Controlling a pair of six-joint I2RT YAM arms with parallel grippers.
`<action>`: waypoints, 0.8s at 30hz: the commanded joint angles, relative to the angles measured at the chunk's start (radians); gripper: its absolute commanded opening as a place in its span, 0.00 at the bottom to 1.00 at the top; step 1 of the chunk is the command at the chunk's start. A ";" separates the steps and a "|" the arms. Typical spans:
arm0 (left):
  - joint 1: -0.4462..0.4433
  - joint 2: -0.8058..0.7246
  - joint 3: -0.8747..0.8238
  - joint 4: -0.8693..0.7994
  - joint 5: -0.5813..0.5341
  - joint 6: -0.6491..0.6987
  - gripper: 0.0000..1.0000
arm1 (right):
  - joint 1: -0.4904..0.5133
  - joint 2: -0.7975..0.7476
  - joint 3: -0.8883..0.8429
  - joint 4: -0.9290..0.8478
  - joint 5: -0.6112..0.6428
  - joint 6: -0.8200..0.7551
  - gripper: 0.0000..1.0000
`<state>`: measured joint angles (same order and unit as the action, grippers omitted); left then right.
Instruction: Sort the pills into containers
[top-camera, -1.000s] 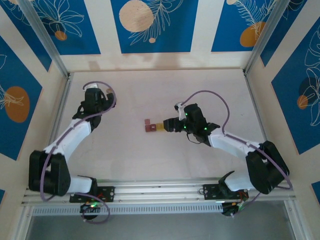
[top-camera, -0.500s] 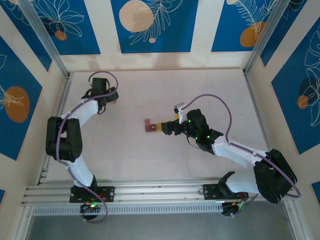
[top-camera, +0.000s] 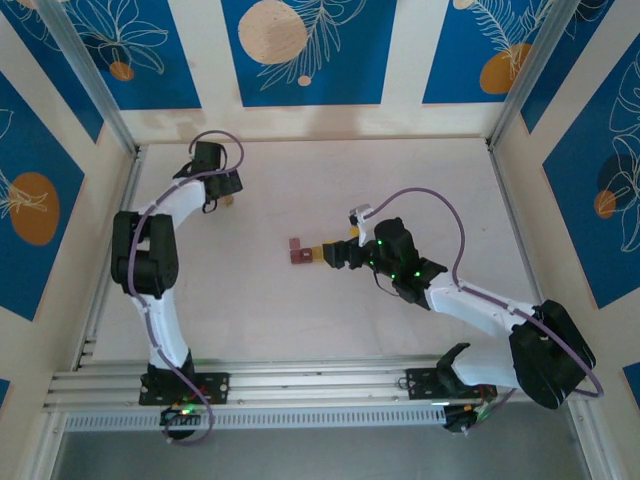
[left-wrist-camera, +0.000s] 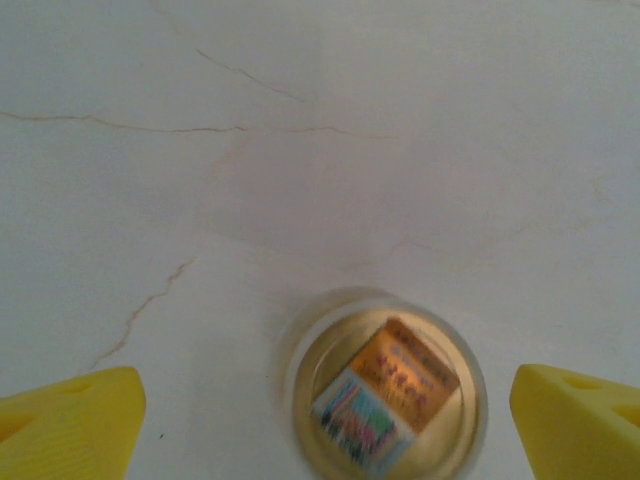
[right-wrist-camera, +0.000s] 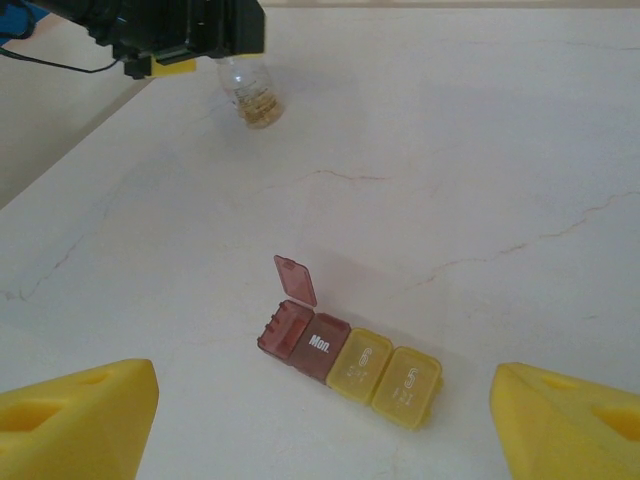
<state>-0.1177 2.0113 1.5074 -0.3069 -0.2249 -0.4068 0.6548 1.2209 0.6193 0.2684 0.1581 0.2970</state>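
The containers (right-wrist-camera: 350, 365) are a short strip of small square boxes, dark red ones (right-wrist-camera: 300, 338) on the left and yellow ones (right-wrist-camera: 388, 378) on the right. The leftmost red lid stands open. In the top view the containers (top-camera: 303, 255) lie mid-table, just left of my right gripper (top-camera: 335, 255). The right gripper (right-wrist-camera: 325, 430) is open, its yellow fingertips (right-wrist-camera: 75, 420) wide apart on the near side of the strip. My left gripper (left-wrist-camera: 325, 425) hangs open over a small clear bottle (left-wrist-camera: 385, 390) with a coloured label. The pills themselves I cannot make out.
The bottle (right-wrist-camera: 255, 95) stands at the far left of the table under the left gripper (right-wrist-camera: 190, 40), with something amber in its bottom. The left arm (top-camera: 160, 230) stretches along the left wall. The pale tabletop (top-camera: 400, 180) has side walls on all but the near side.
The left arm has swung further back and right, bringing its gripper over the bottle, jaws slightly narrower. The right gripper widened and rose slightly, then held still.
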 joint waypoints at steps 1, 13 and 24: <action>0.013 0.051 0.077 -0.073 0.025 0.043 0.90 | 0.009 -0.025 0.006 0.000 0.003 0.000 0.87; 0.013 0.114 0.151 -0.134 0.070 0.020 0.71 | 0.013 -0.020 0.013 -0.012 0.027 0.002 0.87; 0.010 0.116 0.146 -0.163 0.068 0.034 0.56 | 0.012 -0.022 0.017 -0.024 0.039 0.003 0.87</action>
<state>-0.1169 2.1181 1.6321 -0.4404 -0.1638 -0.3817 0.6613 1.2190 0.6193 0.2451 0.1761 0.2970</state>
